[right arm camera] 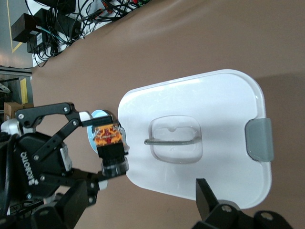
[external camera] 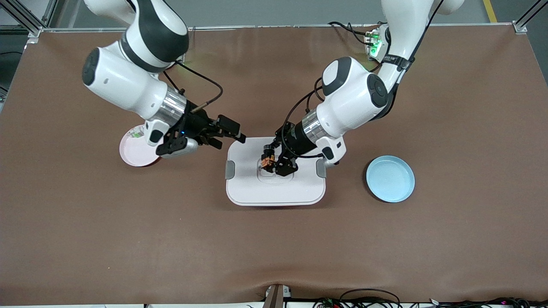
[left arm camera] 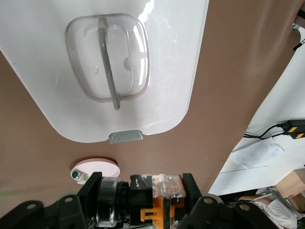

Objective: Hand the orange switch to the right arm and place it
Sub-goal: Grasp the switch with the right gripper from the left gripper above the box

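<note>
Orange-faced switch (external camera: 268, 161), pinched in the left gripper (external camera: 274, 164) over the lid (external camera: 274, 192), looks light, rigid, small; the gaping right gripper (external camera: 233, 137) nearby should grab its exposed black barrel.

This is a robotics lab. Two white jointed arms (external camera: 132, 81) (external camera: 355, 94) are mounted along one edge of a wide table (external camera: 449, 239) covered in plain brown matting. Aluminium frame posts (external camera: 25, 19) stand at its corners. Loose cables and power adapters (right arm camera: 62, 16) lie heaped off one table edge, and cardboard boxes (left arm camera: 293, 186) sit nearby.
</note>
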Controlling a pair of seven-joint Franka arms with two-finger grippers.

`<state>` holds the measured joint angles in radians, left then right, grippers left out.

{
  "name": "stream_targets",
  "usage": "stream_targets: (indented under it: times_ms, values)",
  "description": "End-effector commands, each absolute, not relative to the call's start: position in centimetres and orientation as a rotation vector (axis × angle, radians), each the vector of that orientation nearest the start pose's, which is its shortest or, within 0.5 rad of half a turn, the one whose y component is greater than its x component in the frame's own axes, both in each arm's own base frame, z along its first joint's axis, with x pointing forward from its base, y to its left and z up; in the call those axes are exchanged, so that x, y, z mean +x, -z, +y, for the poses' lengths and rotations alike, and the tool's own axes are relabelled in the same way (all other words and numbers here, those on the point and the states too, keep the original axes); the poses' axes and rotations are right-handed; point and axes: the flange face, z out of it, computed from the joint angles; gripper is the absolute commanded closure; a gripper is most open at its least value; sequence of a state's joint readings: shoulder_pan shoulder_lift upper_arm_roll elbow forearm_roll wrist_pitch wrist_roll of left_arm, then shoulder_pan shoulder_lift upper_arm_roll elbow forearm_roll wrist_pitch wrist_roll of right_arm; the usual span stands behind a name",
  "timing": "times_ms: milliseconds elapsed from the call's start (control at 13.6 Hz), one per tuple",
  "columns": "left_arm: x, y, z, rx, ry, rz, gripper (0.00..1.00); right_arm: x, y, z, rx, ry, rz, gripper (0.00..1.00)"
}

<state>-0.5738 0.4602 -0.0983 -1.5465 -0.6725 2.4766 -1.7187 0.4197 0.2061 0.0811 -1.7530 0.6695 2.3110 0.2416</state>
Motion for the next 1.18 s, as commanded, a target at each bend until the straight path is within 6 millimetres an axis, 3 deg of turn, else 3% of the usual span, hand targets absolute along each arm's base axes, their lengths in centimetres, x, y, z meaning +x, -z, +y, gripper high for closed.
stream_targets:
  times_ms: [0, 147, 367, 808, 1102]
  values:
    - [57.4, -44.3, -44.7, 1.804, 0.449, 1.696, 0.72, 57.6, -47.7, 33.4, -2.455, 0.151, 0.117, 0.0]
    - [57.4, -44.3, -44.8, 1.802, 0.446, 1.704, 0.72, 58.1, -46.3, 33.8, -2.462, 0.169, 0.083, 0.0]
    - [57.3, -44.3, -44.9, 1.806, 0.443, 1.705, 0.72, 58.3, -46.1, 34.8, -2.442, 0.162, 0.086, 0.0]
    - [57.4, -44.2, -44.8, 1.815, 0.431, 1.703, 0.72, 58.2, -43.7, 38.7, -2.384, 0.192, 0.134, 0.0]
    - [57.4, -44.2, -44.8, 1.815, 0.431, 1.703, 0.72, 58.1, -43.2, 39.5, -2.377, 0.191, 0.152, 0.0]
